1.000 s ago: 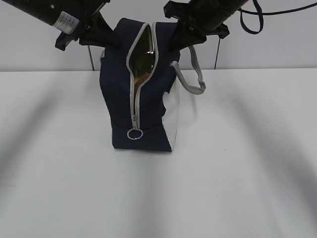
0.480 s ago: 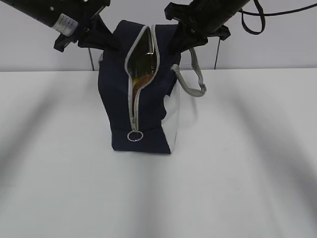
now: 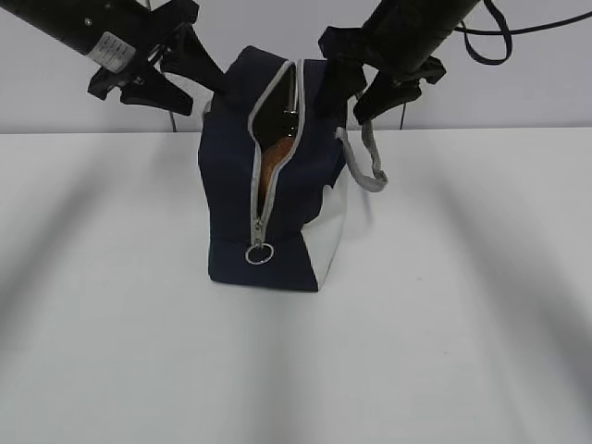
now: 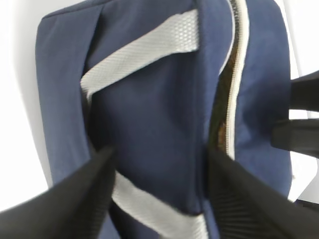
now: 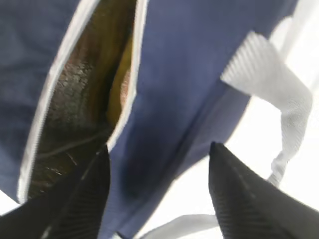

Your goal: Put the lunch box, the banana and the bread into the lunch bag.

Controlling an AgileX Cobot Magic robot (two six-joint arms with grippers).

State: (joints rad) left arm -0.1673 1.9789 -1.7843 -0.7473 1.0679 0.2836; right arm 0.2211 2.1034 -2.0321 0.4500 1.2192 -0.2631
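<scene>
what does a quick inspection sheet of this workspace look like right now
surface: white table, bare apart from the bag
job's things: blue lunch bag upright, zipper partly open; something orange-brown and yellow shows in the gap, cannot tell which items; ring pull low on the front; grey strap hanging on the right
clutter: nothing seen
grippers: left hand and right hand both open, at the bag's top corners, holding nothing
cables: dark cable looping behind the right arm
surroundings: plain pale wall

We are seeing a small white label on the left arm, but its print is staying unreadable.
</scene>
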